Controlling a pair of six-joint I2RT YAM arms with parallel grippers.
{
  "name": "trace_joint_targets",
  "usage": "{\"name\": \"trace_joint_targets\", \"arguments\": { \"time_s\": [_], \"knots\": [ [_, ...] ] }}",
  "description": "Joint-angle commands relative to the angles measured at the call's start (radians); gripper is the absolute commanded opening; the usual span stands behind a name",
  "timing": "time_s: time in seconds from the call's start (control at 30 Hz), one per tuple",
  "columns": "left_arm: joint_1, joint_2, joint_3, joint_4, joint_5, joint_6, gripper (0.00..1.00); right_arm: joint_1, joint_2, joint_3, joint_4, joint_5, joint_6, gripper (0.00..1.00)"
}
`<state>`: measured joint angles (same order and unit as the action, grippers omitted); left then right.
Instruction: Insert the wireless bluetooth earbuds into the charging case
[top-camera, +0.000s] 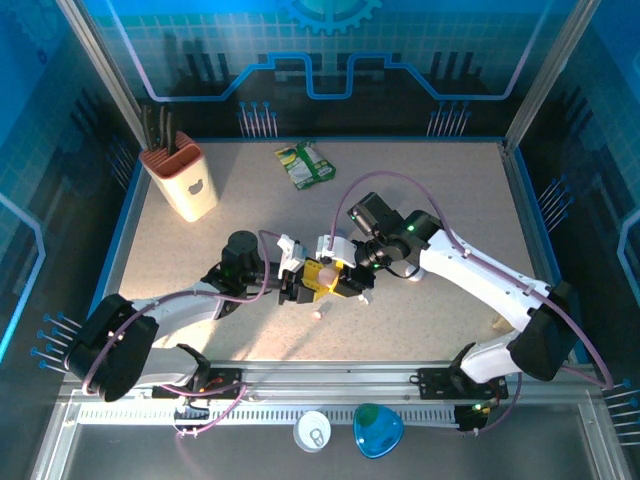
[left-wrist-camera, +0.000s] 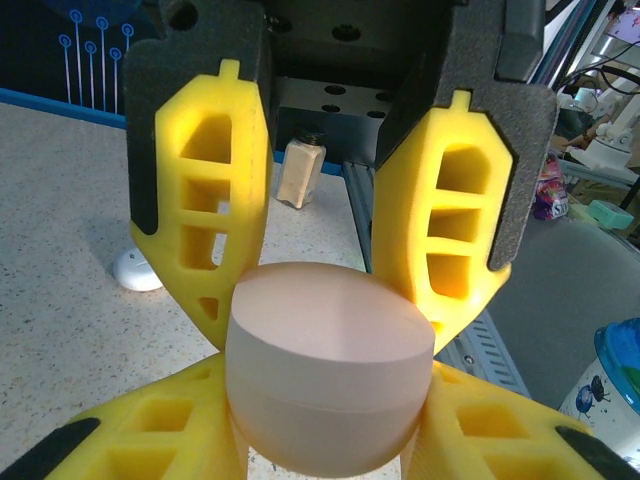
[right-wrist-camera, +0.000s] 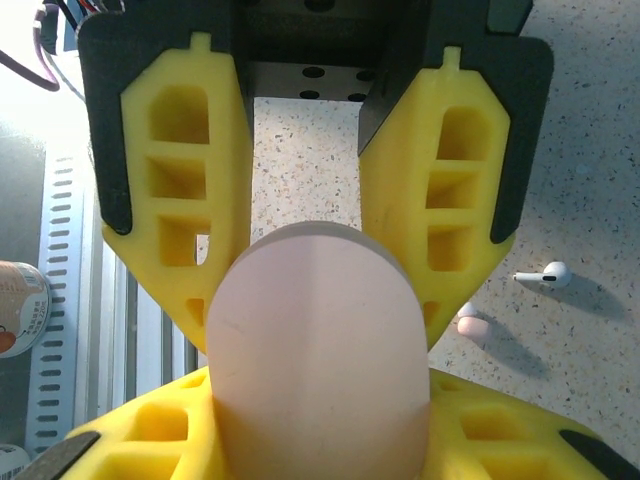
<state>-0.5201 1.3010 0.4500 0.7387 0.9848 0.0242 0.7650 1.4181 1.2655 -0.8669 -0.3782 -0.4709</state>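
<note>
A pink pebble-shaped charging case (left-wrist-camera: 330, 370) hangs above the middle of the table, its lid seam closed. My left gripper (top-camera: 298, 282) holds it from the left and my right gripper (top-camera: 352, 275) from the right, so both pairs of yellow fingers (left-wrist-camera: 215, 250) press on it. From the right wrist the same case (right-wrist-camera: 318, 350) sits between the right fingers (right-wrist-camera: 190, 250). A pink earbud (right-wrist-camera: 470, 326) and a white earbud (right-wrist-camera: 545, 273) lie on the table beneath. The pink earbud (top-camera: 318, 312) lies just in front of the grippers.
A beige holder with black handles (top-camera: 185, 180) stands at the back left, with a green packet (top-camera: 308, 165) at the back centre. A small beige bottle (left-wrist-camera: 300, 170) lies near the right front edge. A white round object (left-wrist-camera: 135, 270) rests on the table. A white cup (top-camera: 312, 432) and a blue container (top-camera: 378, 430) sit beyond the front rail.
</note>
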Motion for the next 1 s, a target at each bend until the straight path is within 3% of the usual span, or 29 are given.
{"name": "trace_joint_targets", "arguments": {
  "time_s": [0.0,0.1,0.23,0.97],
  "knots": [
    [-0.009,0.004,0.026,0.037,0.041,-0.016,0.33,0.002,-0.013,0.015,0.011,-0.022,-0.010,0.50],
    [-0.008,0.003,0.021,0.053,0.036,-0.015,0.33,-0.013,-0.028,0.004,0.019,-0.021,0.001,0.65],
    [-0.009,-0.002,0.015,0.052,0.034,-0.009,0.33,-0.032,-0.053,-0.011,0.014,-0.007,0.016,0.73],
    [-0.005,0.018,-0.006,0.157,0.007,-0.043,0.34,-0.181,-0.156,-0.064,0.161,0.081,0.225,0.75]
  ]
}}
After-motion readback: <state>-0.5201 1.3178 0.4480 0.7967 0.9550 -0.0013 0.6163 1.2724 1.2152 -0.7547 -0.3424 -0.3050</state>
